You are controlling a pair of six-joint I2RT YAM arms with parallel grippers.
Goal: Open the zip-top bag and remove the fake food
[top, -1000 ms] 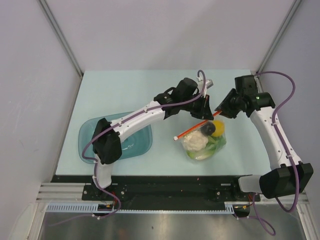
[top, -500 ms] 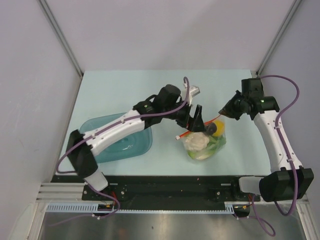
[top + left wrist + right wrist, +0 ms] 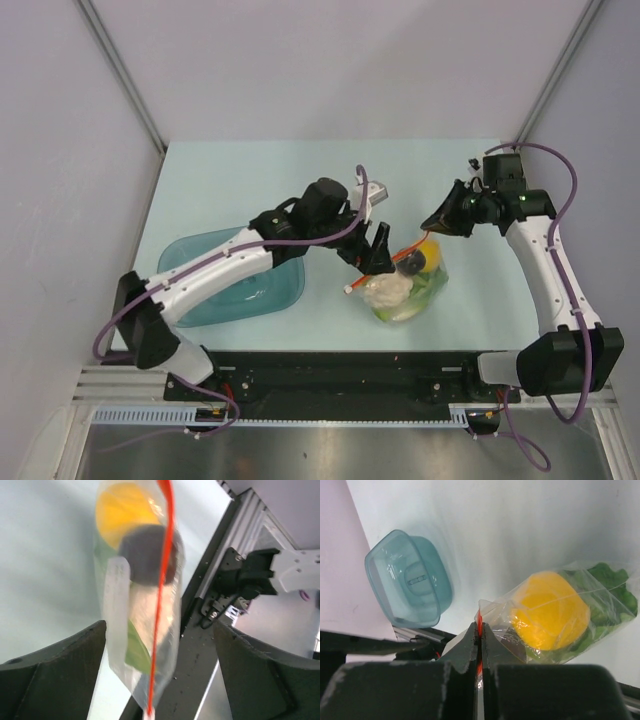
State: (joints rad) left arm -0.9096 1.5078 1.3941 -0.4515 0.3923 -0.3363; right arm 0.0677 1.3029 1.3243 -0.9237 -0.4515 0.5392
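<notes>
Assessing progress: early stage, nothing extracted yet. The zip-top bag (image 3: 408, 298) hangs from the right gripper above the desk (image 3: 250, 180) at lower centre-right of the top view, well apart from the teal tray (image 3: 235, 275) at lower left. All fake food (image 3: 400, 285) is inside the bag, i.e. cauliflower (image 3: 386, 291), lettuce (image 3: 430, 288), yellow fruit (image 3: 428, 250) and dark piece (image 3: 147, 555); no pcs on desk or in tray. The right gripper (image 3: 430, 226) is closed flat, pinching the upper-right end of the zip strip (image 3: 161, 605) w/ that corner raised. The left gripper (image 3: 380, 255) is spread wide, one finger either side of the bag per the left wrist view, holding nothing; contact w/ the film cannot be confirmed. The strip shows as a single red line, so the seal is judged not yet parted. Remaining, approx.: take the opposite lip, pull the mouth apart, remove 4 pcs. Orientation: the strip's long axis runs diagonally in the top view, lower left to upper right. Its free end points lower left. The bag body lies to the lower right of the strip, so the mouth edge faces upper left.
</notes>
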